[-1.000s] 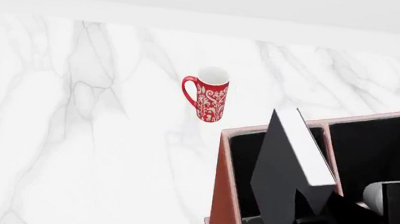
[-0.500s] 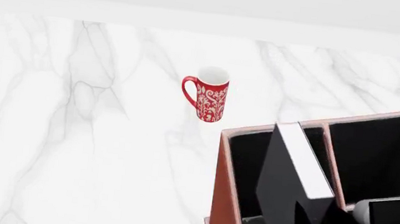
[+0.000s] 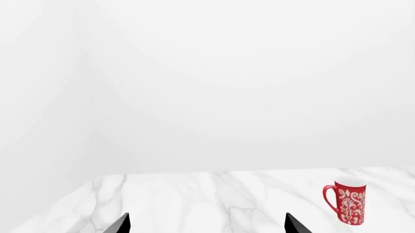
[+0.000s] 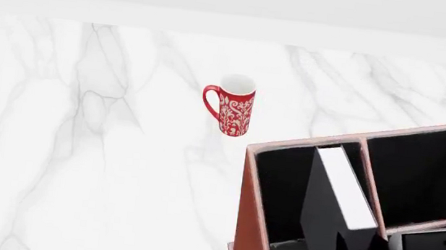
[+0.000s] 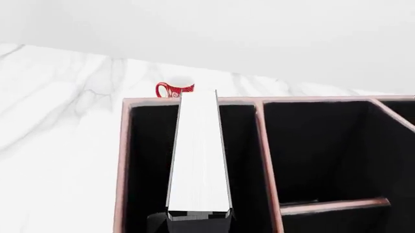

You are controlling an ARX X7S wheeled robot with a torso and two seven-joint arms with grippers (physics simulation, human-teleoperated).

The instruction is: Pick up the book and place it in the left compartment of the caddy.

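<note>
You get flat, bright, even light with no glare or blur; the marble bench (image 4: 79, 147) is shadowless, and the caddy (image 4: 249, 227) interior renders near-black, swallowing detail.

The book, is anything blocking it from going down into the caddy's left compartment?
Nothing visible. The book is being lowered by the right gripper into the left compartment of the caddy, between its rims, page edge up; the red mug sits outside on the counter.

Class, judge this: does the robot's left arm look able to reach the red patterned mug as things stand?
Probably yes: the left gripper faces the red patterned mug over bare white marble tabletop, with nothing between them.
</note>
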